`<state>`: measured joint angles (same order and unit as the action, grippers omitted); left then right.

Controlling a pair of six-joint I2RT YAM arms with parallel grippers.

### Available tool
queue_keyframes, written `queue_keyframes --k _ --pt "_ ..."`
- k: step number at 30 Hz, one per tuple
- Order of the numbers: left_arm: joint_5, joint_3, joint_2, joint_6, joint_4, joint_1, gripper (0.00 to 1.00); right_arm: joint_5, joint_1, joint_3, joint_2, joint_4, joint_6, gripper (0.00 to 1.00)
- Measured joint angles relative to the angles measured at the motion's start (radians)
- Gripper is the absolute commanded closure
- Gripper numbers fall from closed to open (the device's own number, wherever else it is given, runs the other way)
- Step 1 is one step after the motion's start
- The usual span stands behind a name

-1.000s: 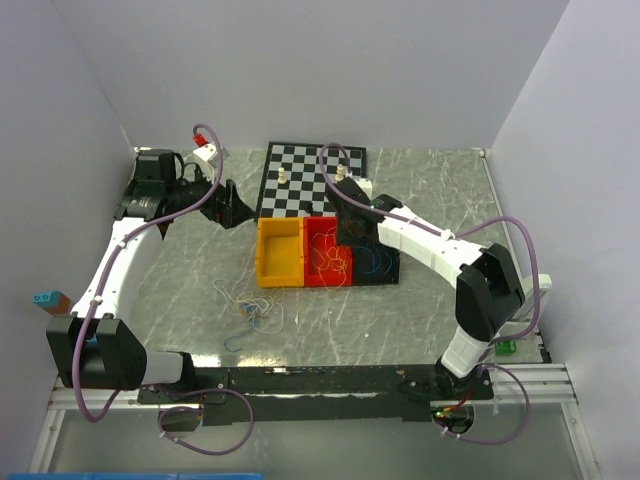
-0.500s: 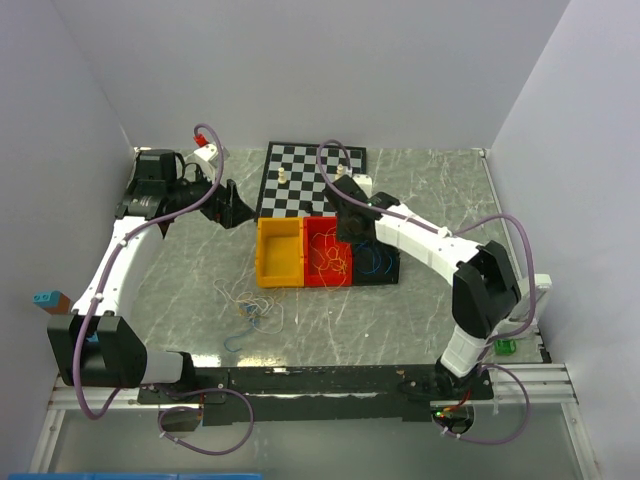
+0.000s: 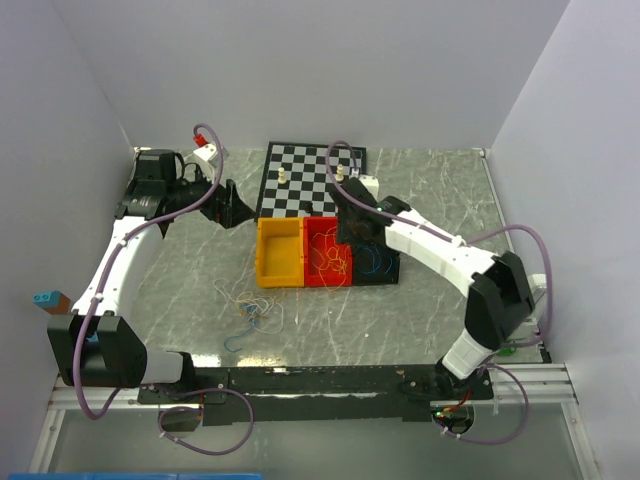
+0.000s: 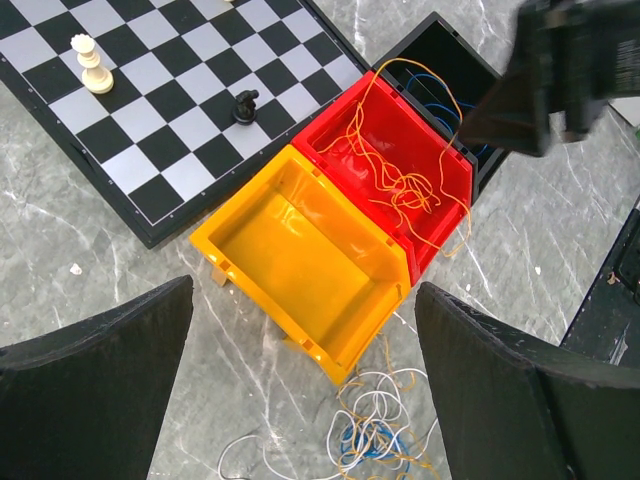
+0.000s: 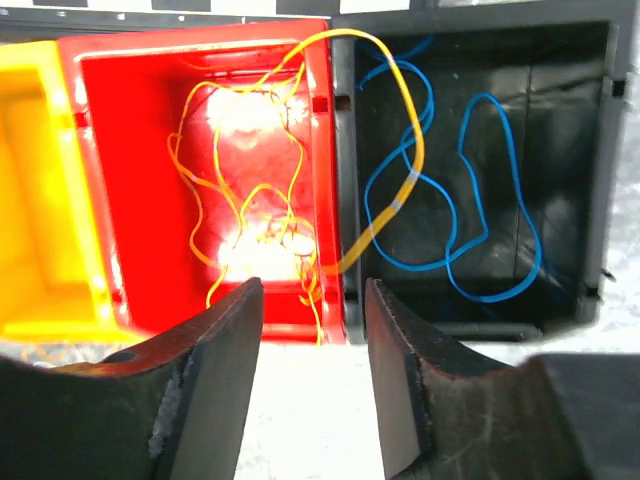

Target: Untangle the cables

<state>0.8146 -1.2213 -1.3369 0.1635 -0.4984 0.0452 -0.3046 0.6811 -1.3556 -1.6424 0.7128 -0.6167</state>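
A loose tangle of white, blue and orange-yellow cables (image 3: 250, 305) lies on the table in front of the yellow bin (image 3: 280, 252), also visible in the left wrist view as a tangle (image 4: 375, 430). Orange-yellow cables (image 5: 255, 215) fill the red bin (image 5: 100, 180), and one loop arcs over the wall into the black bin (image 5: 570, 180). A blue cable (image 5: 480, 220) lies in that black bin. My right gripper (image 5: 312, 300) hovers above the red and black bins' near wall, open with nothing between its fingers. My left gripper (image 4: 303, 300) hangs wide open, high up to the left of the yellow bin, touching nothing.
A chessboard (image 3: 312, 178) lies behind the bins with two white pieces (image 4: 90, 62) and a black piece (image 4: 245, 103) on it. My left wrist camera, white with a red plug (image 3: 205, 148), sits at the back left. Walls enclose the table on the left, back and right.
My right gripper's jaws have spread wider, and that arm's elbow has swung out to the right. The left arm and the tangle on the table have not moved.
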Motion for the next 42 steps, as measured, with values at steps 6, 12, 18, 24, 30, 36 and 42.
queue_keyframes --k 6,12,18,24,30,36,42 --pt "0.000 0.000 0.000 0.000 0.001 -0.001 0.03 0.008 -0.008 0.039 0.076 -0.005 -0.020 0.47" --pt "-0.001 0.000 0.000 0.000 0.000 -0.001 0.03 0.025 -0.034 0.051 0.026 -0.024 -0.026 0.49" --pt "-0.001 0.000 0.000 0.000 0.000 -0.002 0.03 0.029 -0.051 0.026 -0.056 -0.032 -0.033 0.65" --pt "-0.006 0.004 0.000 0.002 -0.001 -0.005 0.03 0.035 -0.051 -0.038 -0.066 -0.047 -0.040 0.88" --pt "-0.008 0.006 0.000 0.008 0.000 -0.013 0.03 0.033 -0.034 -0.093 -0.116 -0.066 -0.040 0.99" --pt "-0.008 0.006 0.000 0.008 0.000 -0.020 0.03 0.039 -0.015 -0.144 -0.212 -0.071 -0.038 1.00" --pt "-0.008 0.006 0.000 0.008 -0.001 -0.029 0.03 0.054 -0.005 -0.168 -0.276 -0.069 -0.036 1.00"
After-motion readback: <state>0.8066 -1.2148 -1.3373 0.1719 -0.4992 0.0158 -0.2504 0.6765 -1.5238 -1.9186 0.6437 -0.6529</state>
